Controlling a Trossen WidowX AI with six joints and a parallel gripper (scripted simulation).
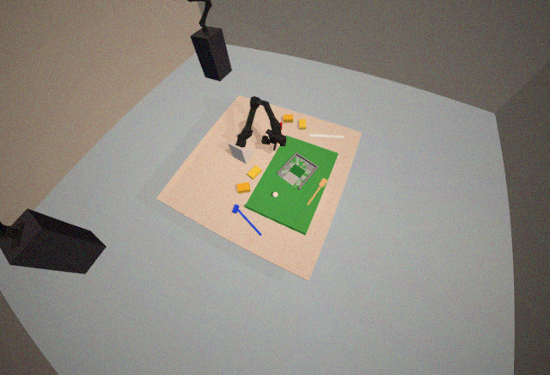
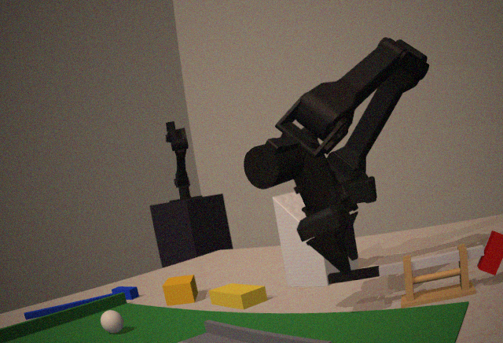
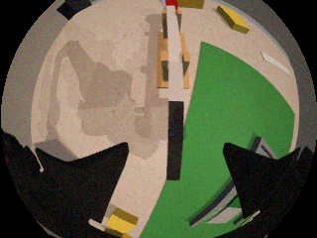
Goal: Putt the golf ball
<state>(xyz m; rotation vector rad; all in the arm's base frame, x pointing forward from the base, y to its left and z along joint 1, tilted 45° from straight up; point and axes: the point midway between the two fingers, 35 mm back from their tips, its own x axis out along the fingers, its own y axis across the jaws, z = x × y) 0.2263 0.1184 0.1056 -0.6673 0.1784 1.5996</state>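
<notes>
Two black fingers of my parallel-jaw gripper (image 3: 173,159) frame the wrist view, spread wide apart with nothing between them. From the left of that view, tan board (image 3: 86,54) carries the shadow of my arm; then, down the middle, runs the red putter (image 3: 174,133). Its long axis goes almost straight up and down the picture: the dark grip end lies nearest me, between my fingertips but below them and untouched, the pale shaft continues away through a small wooden rack (image 3: 173,66), and the red head (image 3: 172,0) sits at the far end, pointing away from me. The dark grip lies along the edge where the board meets the flat green putting mat (image 3: 232,113), which fills the right side. In the exterior view the white golf ball (image 2: 111,321) rests on the mat at far left, near two yellow blocks (image 2: 237,295); my gripper (image 2: 343,263) hangs tips-down just above the putter's dark grip (image 2: 353,274), with the wooden rack (image 2: 436,280) and red head (image 2: 491,252) off to the right. From the top view, the raised green (image 1: 296,169) sits inside its grey ramped frame, the ball (image 1: 275,193) well short of it.
</notes>
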